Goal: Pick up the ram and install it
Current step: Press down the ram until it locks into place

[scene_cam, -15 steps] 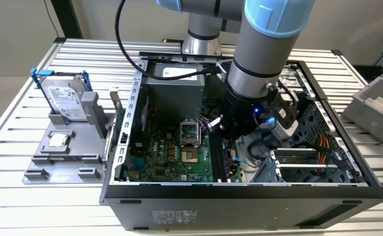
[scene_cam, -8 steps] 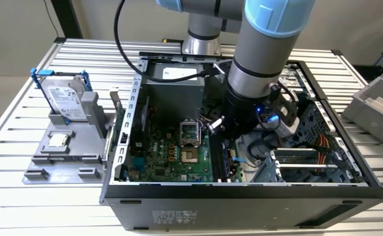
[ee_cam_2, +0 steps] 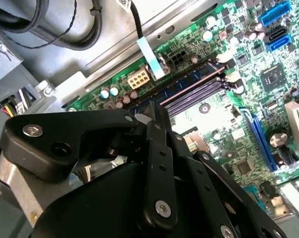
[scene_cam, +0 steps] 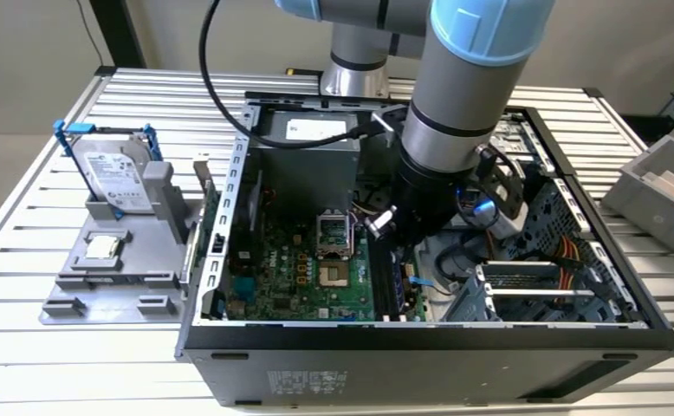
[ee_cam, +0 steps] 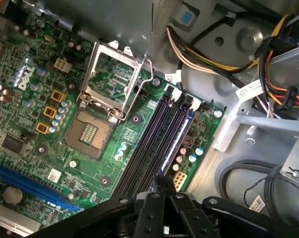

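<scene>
From my remote seat I see the black linkage gripper (ee_cam_2: 150, 118) lowered into the open black metal computer case (scene_cam: 430, 347). It hovers close over the far end of the long black memory slots (ee_cam: 149, 144) on the green motherboard (ee_cam: 134, 119).

The ram (ee_cam_2: 184, 84), a long, thin, dull bluish-green circuit-board stick, appears to stand on edge in the outermost slot, the one nearest the board's edge. In the first wrist view it shows as a bluish glint along that slot (ee_cam: 175, 144). I cannot say whether it is fully seated.

I cannot tell how far the hand is open, nor whether it has hold of the stick or merely sits above its end.

I judge the stick light and stiff along its length but brittle, with delicate chips and contacts. I would take it by the flat faces near the upper edge, squarely, and press straight down without twisting.
</scene>
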